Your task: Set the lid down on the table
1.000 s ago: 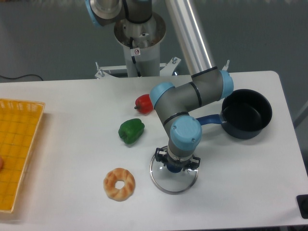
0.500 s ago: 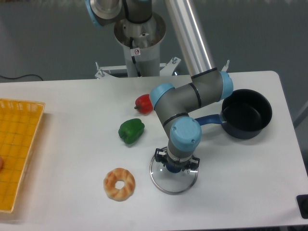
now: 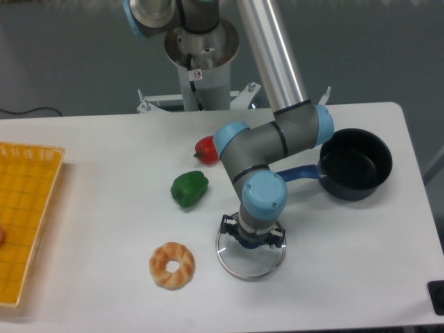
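Lid (image 3: 250,258) lying flat on table (image 3: 104,229) near front edge — gripper (image 3: 252,236) sitting over knob, finger state hidden by wrist — cannot tell.

A: Where does the one fixed camera sit?
B: High up on the side of the desk (image 3: 104,159) opposite the arm's base (image 3: 202,48), looking steeply down at it.
A: How near?
B: Mid-range: the desk fills most of the frame, its left edge cut off, base at the top.
A: Any second view?
B: None, so nothing overlaps.
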